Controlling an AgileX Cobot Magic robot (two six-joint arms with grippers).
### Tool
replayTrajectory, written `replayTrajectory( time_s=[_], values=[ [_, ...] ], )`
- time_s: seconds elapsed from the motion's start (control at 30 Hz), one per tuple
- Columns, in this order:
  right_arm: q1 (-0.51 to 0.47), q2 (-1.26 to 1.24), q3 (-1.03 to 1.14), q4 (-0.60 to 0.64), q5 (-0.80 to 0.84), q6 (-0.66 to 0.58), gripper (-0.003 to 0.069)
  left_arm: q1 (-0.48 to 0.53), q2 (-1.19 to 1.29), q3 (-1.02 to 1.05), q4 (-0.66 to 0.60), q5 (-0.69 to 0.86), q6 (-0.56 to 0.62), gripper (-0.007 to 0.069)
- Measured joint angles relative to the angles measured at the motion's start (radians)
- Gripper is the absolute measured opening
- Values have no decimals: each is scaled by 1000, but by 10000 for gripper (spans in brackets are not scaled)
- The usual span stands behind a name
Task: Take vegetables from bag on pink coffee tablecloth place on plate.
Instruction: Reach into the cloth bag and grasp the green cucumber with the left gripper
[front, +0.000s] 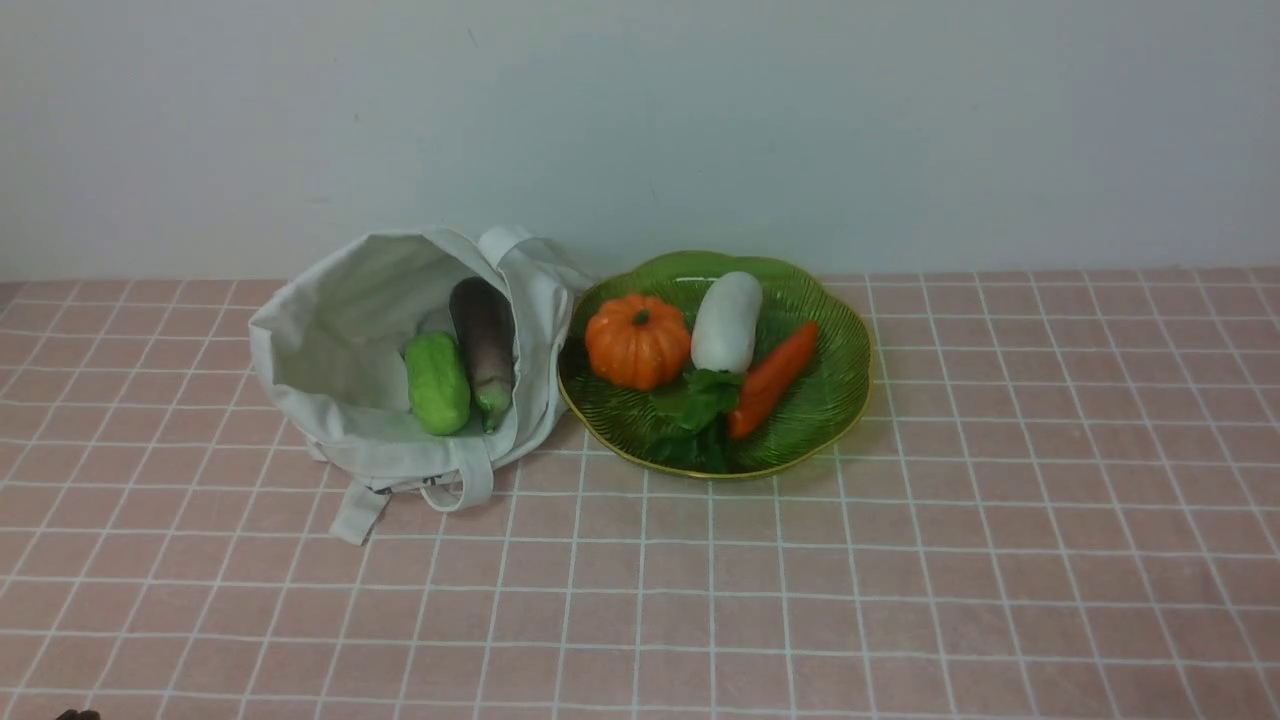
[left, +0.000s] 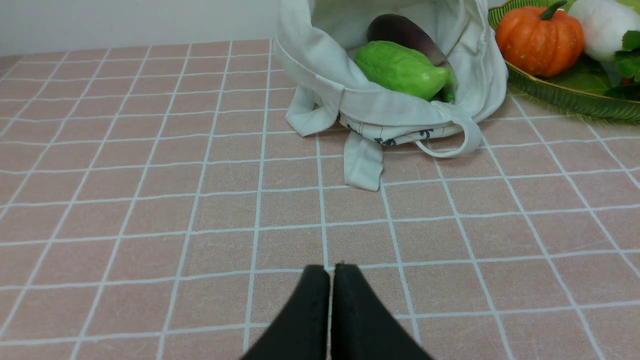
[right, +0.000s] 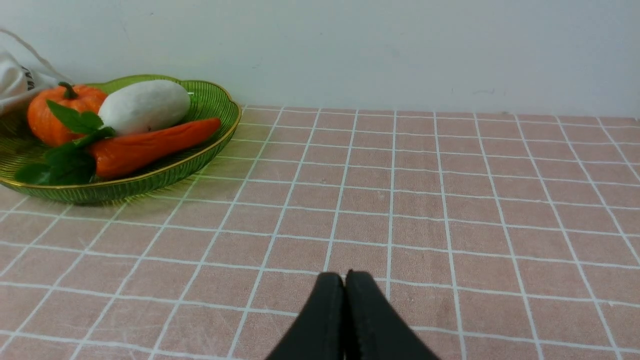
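Note:
The off-white bag lies open on the pink gridded tablecloth, left of the green plate. Inside it lie the green gourd and the purple eggplant; both also show in the left wrist view, the gourd in front of the eggplant. My left gripper is shut and empty, low over the cloth, well short of the bag. My right gripper is shut and empty over bare cloth, to the right of the plate. Neither gripper shows in the front view.
The plate holds an orange pumpkin, a white radish, a carrot and green leaves. The bag's straps trail on the cloth at its front. A pale wall runs along the back.

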Motion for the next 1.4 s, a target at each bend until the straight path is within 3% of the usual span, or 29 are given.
replayTrajectory(
  time_s=[0.6, 0.7, 0.87, 0.97, 1.03, 1.13, 1.23, 1.4],
  values=[
    [0, 0, 0, 0, 0, -1, -16, 0, 0, 0, -6, 0, -7, -5],
    [0, 0, 0, 0, 0, 0, -16, 0, 0, 0, -125, -5, -82, -5],
    [0, 0, 0, 0, 0, 0, -16, 0, 0, 0, -514, -5, -282, -5],
    [0, 0, 0, 0, 0, 0, -16, 0, 0, 0, -711, -19, -334, -5],
    [0, 0, 0, 0, 0, -1, -16, 0, 0, 0, -768, -44, -339, -5],
    [0, 0, 0, 0, 0, -1, -16, 0, 0, 0, -827, -89, -322, -5],
    [0, 0, 0, 0, 0, -1, -16, 0, 0, -53, -829, -72, -196, -5],
    [0, 0, 0, 0, 0, -1, -16, 0, 178, -331, -792, 9, -9, -5]
  ],
)
